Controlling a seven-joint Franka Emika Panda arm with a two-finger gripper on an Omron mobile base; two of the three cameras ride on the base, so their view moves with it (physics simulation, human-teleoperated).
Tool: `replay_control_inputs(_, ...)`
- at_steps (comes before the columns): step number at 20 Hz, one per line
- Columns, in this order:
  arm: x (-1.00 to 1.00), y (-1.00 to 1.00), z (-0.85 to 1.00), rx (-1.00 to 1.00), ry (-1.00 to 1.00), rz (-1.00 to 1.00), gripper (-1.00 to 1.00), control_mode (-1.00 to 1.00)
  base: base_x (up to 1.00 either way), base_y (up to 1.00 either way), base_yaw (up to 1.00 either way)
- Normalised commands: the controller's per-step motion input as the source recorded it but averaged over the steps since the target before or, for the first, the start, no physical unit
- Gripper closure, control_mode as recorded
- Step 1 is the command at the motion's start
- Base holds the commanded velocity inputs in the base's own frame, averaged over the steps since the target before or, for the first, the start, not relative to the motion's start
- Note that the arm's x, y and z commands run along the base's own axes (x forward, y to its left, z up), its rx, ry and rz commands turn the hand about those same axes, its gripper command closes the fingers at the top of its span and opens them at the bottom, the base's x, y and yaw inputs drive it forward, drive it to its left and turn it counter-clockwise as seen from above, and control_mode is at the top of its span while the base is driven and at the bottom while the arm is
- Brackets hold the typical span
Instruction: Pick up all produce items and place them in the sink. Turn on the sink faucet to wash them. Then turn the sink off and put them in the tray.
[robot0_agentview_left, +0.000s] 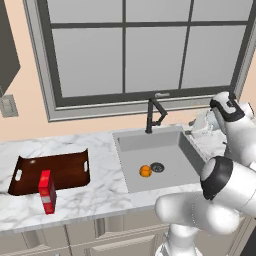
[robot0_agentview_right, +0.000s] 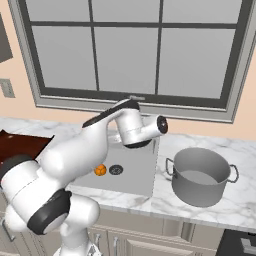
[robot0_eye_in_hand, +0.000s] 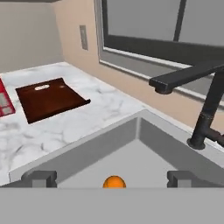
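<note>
The small round bright orange fruit (robot0_agentview_left: 145, 171) lies on the floor of the rectangular grey recessed sink (robot0_agentview_left: 131, 143), just beside the round dark drain (robot0_agentview_left: 157, 167) and on its left in the left base view; the right base view shows the same fruit (robot0_agentview_right: 100, 170) left of the drain (robot0_agentview_right: 116, 170), partly behind the white arm. The sink is set in the white marble table (robot0_agentview_left: 105, 160), and the thin black angular faucet (robot0_agentview_left: 154, 115) stands at its back edge under the large grey-framed window (robot0_agentview_left: 140, 45), its jointed spout reaching out over the basin. The pincer (robot0_eye_in_hand: 112, 178) hangs above the sink with its 2 dark fingertips (robot0_eye_in_hand: 40, 178) spread wide apart and nothing between them; in the hand view the orange fruit (robot0_eye_in_hand: 114, 182) sits low in the gap between the tips, down on the basin floor and not touched by either. In that view the faucet (robot0_eye_in_hand: 205, 109) rises at the right. The dark reddish-brown rectangular wooden tray (robot0_agentview_left: 50, 172) with white cut-out handles rests on the table well to the left of the sink, and the tall red box with a white label (robot0_agentview_left: 47, 192) stands upright at its front edge. A round grey metal pot (robot0_agentview_right: 201, 175) with 2 side handles sits on the table to the right of the sink.
</note>
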Motion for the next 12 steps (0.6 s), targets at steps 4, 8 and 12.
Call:
replay_control_inputs(4,0.0,0.36,-0.01,0.0,0.28,-0.43,-1.0,-1.0,0.0,0.0,0.0)
replay_control_inputs(8,0.0,0.43,-0.09,0.0,0.28,-0.43,-1.0,-1.0,0.0,0.0,0.0)
replay_control_inputs(12,0.0,0.51,-0.18,0.0,0.31,-0.4,-1.0,-1.0,0.0,0.0,0.0)
